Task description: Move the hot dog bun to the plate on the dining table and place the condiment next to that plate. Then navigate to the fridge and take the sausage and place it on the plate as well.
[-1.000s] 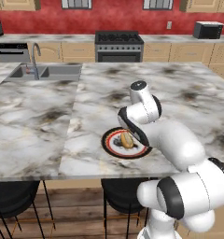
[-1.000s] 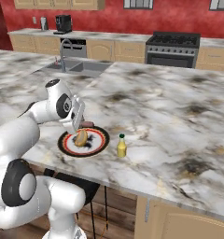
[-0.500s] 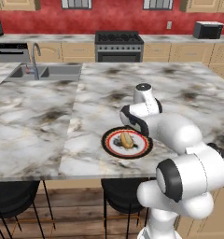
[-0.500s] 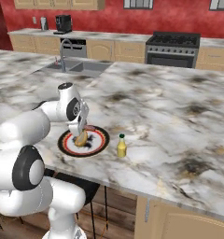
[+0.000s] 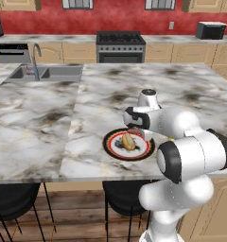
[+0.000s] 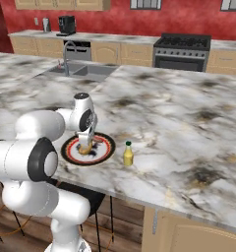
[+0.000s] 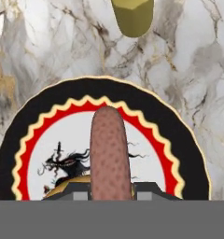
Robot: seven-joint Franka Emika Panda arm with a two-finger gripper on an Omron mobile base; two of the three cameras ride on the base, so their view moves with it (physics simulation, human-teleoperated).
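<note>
My gripper (image 7: 111,191) is shut on the reddish-brown sausage (image 7: 109,154), which juts forward over the white centre of the plate (image 7: 34,112). A tan edge of the hot dog bun (image 7: 67,185) shows beneath the hand. From the base views, the gripper (image 6: 85,140) hangs just above the bun (image 5: 128,142) lying on the plate (image 5: 116,147) near the front edge of the dining table (image 5: 49,118). The yellow condiment (image 6: 128,154) stands upright on the marble just right of the plate (image 6: 106,150), and its body (image 7: 132,17) shows beyond the plate's rim.
A steel sink (image 5: 44,73) with a faucet is set into the table's far left. Black stools (image 5: 11,194) stand under the front edge. A stove (image 5: 120,45) and wooden cabinets line the red back wall.
The arm has folded in closer to the base while the hand has stayed over the plate, still holding the sausage. Plate, bun and bottle have not moved.
</note>
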